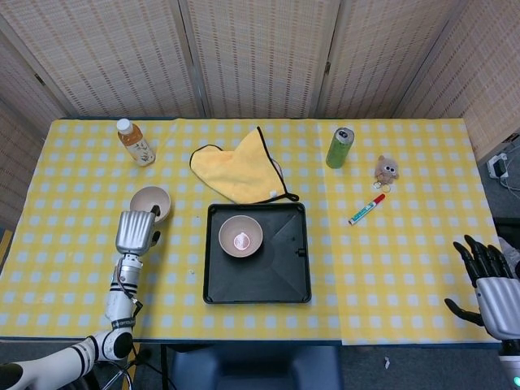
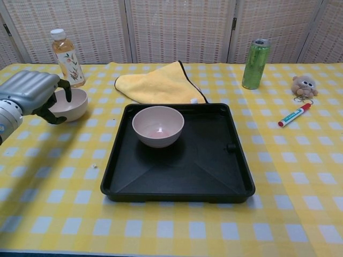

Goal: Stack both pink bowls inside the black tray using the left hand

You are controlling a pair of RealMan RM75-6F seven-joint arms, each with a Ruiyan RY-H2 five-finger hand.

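One pink bowl (image 2: 158, 126) already sits in the black tray (image 2: 214, 171). The other bowl (image 2: 71, 103) is at 9 o'clock from it, left robot hand (image 2: 33, 93) curled over its rim, grip unclear. I'd pinch firmly, lift straight up, then nest it.

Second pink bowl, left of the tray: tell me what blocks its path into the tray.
Nothing visible does. Only bare tablecloth lies between the second pink bowl, which the left hand is reaching for, and the black tray.

Head view high, looking steeply down, chest view low, close, both sharing black tray (image 1: 276, 276) (image 2: 236, 182)
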